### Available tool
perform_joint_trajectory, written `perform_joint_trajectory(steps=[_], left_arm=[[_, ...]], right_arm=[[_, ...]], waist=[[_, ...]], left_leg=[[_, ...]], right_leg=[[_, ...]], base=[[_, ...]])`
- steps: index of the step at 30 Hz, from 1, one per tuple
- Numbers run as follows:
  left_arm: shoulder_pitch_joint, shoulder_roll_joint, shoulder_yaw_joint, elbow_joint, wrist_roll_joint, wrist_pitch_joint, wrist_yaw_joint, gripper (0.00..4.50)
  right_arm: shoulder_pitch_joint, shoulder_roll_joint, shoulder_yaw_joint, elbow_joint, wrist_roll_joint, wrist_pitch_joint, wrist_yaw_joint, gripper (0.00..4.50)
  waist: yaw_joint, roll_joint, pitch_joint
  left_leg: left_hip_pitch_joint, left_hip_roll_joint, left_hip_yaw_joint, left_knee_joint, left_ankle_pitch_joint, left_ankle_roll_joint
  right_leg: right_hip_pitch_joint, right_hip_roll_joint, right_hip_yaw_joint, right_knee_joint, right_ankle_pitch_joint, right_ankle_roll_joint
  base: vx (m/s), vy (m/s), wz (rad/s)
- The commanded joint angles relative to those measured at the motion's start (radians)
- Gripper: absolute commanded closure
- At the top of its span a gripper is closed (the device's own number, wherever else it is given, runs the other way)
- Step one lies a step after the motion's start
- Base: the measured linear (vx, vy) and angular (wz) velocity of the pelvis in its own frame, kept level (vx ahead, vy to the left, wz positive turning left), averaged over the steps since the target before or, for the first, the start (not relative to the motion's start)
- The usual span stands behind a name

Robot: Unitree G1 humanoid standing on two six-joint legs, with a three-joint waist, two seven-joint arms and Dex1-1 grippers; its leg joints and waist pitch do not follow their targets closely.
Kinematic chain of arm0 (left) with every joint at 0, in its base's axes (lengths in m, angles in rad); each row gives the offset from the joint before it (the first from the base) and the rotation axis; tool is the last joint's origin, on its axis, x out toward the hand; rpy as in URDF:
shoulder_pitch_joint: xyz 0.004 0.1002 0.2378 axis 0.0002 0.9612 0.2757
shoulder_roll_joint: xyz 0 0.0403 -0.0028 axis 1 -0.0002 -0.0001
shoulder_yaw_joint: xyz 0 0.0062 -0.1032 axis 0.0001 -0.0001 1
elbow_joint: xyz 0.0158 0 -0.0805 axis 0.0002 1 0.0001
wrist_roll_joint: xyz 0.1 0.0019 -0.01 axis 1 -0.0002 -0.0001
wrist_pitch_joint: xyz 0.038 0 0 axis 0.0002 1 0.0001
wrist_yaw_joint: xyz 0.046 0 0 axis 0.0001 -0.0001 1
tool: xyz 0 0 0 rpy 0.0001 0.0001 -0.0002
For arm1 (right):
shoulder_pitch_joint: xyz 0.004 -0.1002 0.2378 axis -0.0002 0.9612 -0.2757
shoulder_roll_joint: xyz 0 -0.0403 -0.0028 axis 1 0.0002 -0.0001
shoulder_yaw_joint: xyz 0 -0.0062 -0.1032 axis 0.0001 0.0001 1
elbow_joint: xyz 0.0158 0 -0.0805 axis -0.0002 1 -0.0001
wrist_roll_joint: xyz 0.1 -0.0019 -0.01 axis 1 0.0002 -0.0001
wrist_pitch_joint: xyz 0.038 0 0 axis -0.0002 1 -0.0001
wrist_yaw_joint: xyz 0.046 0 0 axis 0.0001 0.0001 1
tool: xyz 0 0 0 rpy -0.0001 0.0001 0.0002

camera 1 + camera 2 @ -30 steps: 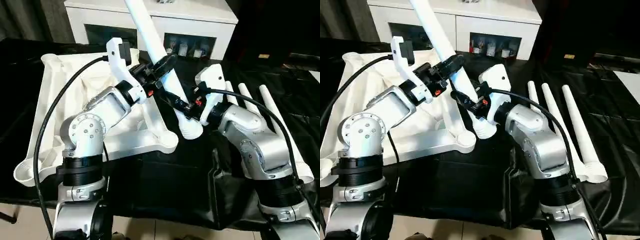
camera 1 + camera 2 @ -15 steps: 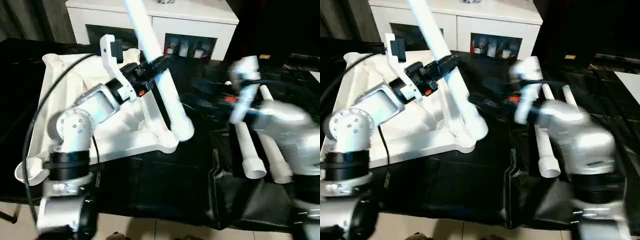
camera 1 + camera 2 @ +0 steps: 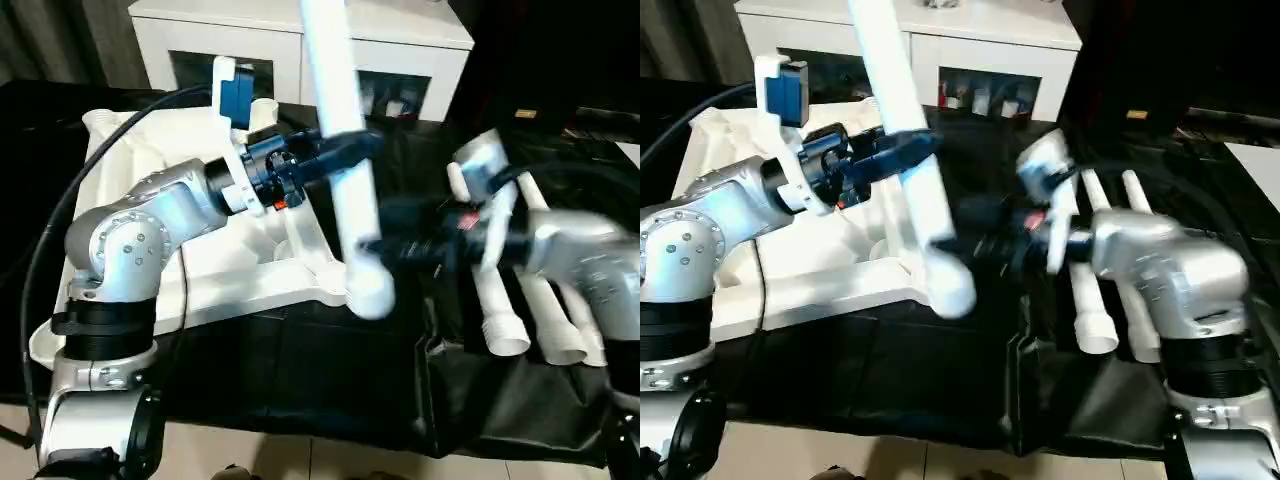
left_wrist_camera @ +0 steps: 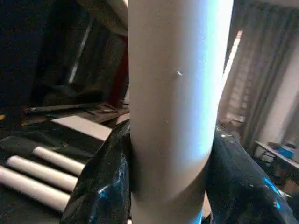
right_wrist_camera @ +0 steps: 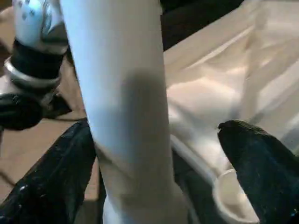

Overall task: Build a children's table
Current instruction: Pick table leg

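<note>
Now the long tapered white tube leg stands near-upright, clamped mid-shaft in the left gripper, its flared end up in the air to the right of the near right corner socket of the white ribbed plastic tabletop, while the right gripper reaches its lower shaft with fingers spread apart.

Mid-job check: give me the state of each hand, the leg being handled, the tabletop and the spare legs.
Left hand: shut on the leg.
Right hand: open, fingers either side of the leg.
Leg: held near upright, flared end down.
Tabletop: underside up.
Spare legs: lying on the black sheet.
</note>
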State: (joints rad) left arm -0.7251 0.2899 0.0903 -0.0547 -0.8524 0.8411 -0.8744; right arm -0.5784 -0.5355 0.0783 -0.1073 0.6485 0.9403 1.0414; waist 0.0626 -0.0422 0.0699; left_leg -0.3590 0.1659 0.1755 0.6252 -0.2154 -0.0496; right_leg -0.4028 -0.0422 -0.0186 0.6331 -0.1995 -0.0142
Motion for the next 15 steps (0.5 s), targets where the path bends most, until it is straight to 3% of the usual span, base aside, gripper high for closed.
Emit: perform_joint_trajectory(steps=[1, 15], left_arm=[[-0.017, 0.004, -0.015, -0.009, -0.012, -0.018, -0.022, 2.69], [-0.017, 0.009, -0.022, 0.012, 0.014, -0.041, -0.05, 2.69]], right_arm=[[-0.001, -0.014, 0.008, -0.002, 0.024, 0.016, 0.024, 0.46], [-0.004, -0.001, 0.014, -0.006, 0.047, 0.017, 0.048, 1.73]], waist=[[0.004, 0.0, -0.077], [0.004, 0.001, -0.078]], left_leg=[[0.006, 0.053, -0.015, -0.065, -0.021, 0.025], [0.006, 0.052, -0.015, -0.065, -0.021, 0.019]], right_leg=[[0.066, -0.084, 0.045, -0.059, -0.034, -0.269], [0.066, -0.084, 0.044, -0.059, -0.035, -0.265]], base=[[0.0, 0.0, 0.0], [0.0, 0.0, 0.0]])
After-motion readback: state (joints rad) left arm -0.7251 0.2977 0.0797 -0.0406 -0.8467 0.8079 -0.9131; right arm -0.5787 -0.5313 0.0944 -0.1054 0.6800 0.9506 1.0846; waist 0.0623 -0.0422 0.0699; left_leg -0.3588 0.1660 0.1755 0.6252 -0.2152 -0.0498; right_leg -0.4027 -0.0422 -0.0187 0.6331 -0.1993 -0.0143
